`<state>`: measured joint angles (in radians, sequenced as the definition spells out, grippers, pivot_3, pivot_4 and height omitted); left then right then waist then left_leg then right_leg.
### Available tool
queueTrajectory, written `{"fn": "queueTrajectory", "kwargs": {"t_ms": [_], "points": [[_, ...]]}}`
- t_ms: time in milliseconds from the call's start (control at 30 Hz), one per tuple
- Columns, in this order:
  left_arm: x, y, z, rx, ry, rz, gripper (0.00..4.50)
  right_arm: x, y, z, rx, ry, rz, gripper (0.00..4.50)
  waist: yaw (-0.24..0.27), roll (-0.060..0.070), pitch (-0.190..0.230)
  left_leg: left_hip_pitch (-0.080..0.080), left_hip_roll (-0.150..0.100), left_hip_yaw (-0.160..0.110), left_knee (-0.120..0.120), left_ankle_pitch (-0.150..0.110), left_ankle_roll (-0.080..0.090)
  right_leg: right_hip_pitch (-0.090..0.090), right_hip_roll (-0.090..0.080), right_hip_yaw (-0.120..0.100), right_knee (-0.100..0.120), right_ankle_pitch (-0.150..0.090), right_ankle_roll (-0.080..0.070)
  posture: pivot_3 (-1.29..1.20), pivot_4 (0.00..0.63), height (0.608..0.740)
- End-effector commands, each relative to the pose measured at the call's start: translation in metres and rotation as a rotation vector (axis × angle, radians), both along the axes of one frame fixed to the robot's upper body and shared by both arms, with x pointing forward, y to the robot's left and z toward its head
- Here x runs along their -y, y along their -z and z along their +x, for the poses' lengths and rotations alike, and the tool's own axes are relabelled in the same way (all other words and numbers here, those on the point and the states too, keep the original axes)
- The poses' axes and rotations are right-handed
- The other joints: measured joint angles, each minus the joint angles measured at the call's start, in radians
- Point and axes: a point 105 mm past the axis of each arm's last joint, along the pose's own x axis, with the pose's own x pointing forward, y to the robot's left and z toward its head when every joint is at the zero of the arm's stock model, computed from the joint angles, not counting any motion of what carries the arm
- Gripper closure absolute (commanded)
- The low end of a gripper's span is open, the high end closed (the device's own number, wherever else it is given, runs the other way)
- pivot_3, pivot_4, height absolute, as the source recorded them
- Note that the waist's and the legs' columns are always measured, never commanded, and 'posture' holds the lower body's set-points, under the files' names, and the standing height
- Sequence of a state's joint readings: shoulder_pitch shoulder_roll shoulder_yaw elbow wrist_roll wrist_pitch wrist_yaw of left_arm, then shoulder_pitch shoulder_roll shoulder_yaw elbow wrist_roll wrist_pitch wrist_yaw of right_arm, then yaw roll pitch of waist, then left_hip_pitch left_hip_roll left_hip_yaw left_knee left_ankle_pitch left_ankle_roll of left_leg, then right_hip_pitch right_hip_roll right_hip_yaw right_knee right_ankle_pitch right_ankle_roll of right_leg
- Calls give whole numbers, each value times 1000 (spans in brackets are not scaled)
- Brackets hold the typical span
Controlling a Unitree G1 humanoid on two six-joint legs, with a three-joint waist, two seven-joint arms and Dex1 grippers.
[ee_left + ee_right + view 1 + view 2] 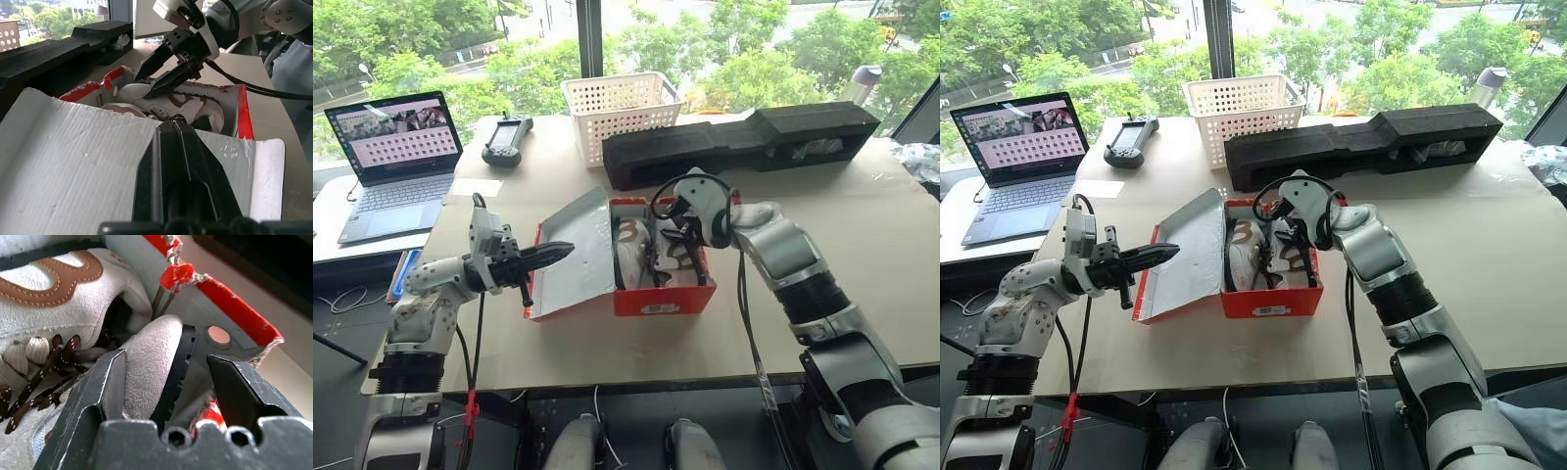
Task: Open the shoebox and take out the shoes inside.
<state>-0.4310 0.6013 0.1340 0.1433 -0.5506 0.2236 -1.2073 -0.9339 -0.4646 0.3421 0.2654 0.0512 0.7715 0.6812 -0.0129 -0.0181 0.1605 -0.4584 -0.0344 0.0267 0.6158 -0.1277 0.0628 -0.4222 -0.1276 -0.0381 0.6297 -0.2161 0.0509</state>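
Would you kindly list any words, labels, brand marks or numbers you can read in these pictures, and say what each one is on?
No text reads clearly.
White sticker on the shoebox front wall: print too small to read.
Laptop screen: rows of small tiles, too small to read.
Shoes: a brown curved stripe on the side, no letters legible.
Handheld controller: no readable marking.

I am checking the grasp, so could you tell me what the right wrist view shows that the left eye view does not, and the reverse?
Right wrist view: the open right gripper straddles a shoe's toe, fingers apart either side. Left eye view: the shut left gripper rests on the raised lid, with the laptop and white basket behind. Both: the shoes inside the red shoebox.
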Motion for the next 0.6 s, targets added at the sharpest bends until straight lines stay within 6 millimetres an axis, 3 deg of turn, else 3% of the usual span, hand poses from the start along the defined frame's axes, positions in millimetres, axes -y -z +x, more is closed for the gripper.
{"fn": "queueTrajectory", "kwargs": {"t_ms": [33,267,400,600], "points": [[0,-10,-2,46,-2,14,4500,6,4,1,-29,25,17,1867,0,0,0,0,0,0,0,0,0,0,0,0,0,0,0,0,150,731],[-1,-11,-2,49,-5,16,4500,6,3,3,-32,49,39,3937,-1,0,0,0,0,0,0,-1,-2,0,0,0,0,0,0,0,150,731],[-1,-11,-2,48,-2,20,4500,8,-4,4,-32,73,72,4023,-1,0,0,0,0,0,0,-1,-1,0,0,0,0,0,0,0,150,731],[-1,-11,-1,48,-2,22,4500,10,-31,5,-5,116,166,4023,1,0,0,0,0,0,0,-1,-1,0,0,0,0,0,0,0,150,731]]}}
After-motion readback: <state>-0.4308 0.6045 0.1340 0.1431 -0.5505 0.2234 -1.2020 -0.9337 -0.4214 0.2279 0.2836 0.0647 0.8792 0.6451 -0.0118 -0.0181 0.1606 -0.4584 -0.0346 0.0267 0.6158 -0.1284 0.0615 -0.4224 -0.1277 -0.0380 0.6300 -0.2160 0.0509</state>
